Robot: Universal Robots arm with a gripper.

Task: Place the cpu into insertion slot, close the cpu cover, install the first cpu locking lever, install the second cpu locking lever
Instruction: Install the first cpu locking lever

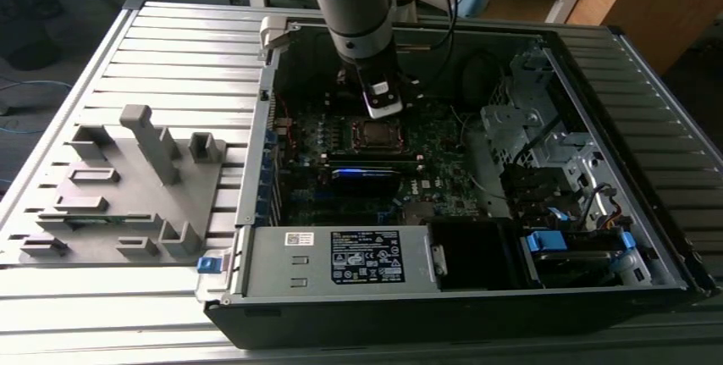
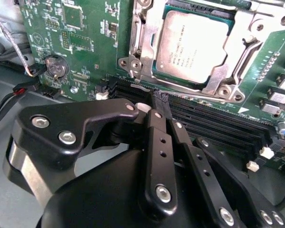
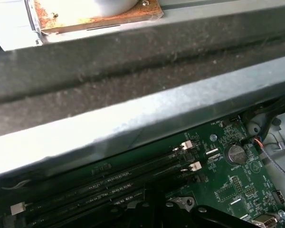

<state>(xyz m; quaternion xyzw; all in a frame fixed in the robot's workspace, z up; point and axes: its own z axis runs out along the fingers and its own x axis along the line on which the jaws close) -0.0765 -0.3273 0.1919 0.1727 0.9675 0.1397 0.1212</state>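
The hand hovers inside the open case, fingers pinched together and holding nothing. The cpu sits in the slot just beyond the fingertips, across the memory slots. The cover lies down around the cpu.

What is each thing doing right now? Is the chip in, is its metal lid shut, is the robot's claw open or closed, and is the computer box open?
cpu: seated in the insertion slot, silvery face up.
cpu cover: down flat around the cpu.
gripper: shut, holding nothing, tips beside the socket over the black memory slots.
computer case: side panel off, insides showing.
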